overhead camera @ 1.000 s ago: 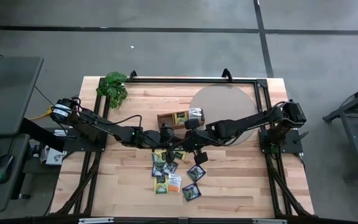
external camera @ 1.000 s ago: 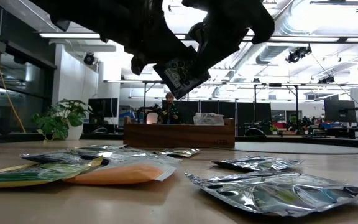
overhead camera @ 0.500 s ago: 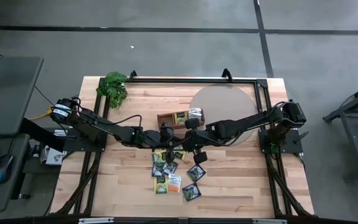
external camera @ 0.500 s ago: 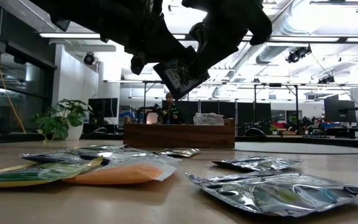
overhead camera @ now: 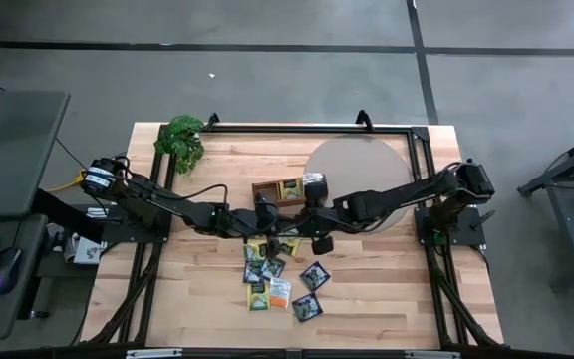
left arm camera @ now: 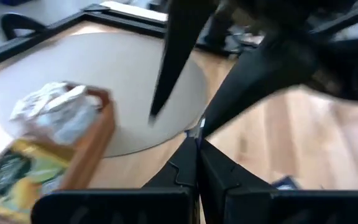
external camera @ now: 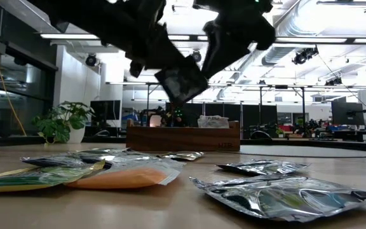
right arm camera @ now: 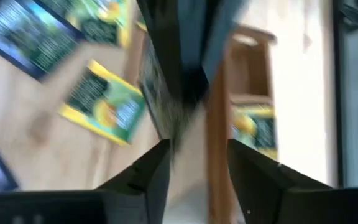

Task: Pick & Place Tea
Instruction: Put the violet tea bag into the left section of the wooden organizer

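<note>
A dark tea sachet hangs in the air above the table's middle, and my left gripper is shut on it. My right gripper faces the left one from the table's right side; its fingers stand open and apart next to the sachet. Whether they touch it, I cannot tell. Several more tea sachets lie flat on the table below both grippers. The wooden tray stands just beyond them with sachets in two compartments. My left gripper pinches the dark sachet by its upper edge between its two shut fingers, which slant down from the table's left side. The sachet hangs tilted below the fingers, clear of the table. In the left wrist view it shows only edge-on at the fingertips.
A round grey mat lies at the far right, and a leafy plant stands at the far left corner. Silver sachets and an orange one lie close to the near edge. A black frame borders the table.
My right gripper has let go of the dark sachet and opened its fingers. The sachet stays aloft in my left gripper and has turned, so its printed face shows less.
</note>
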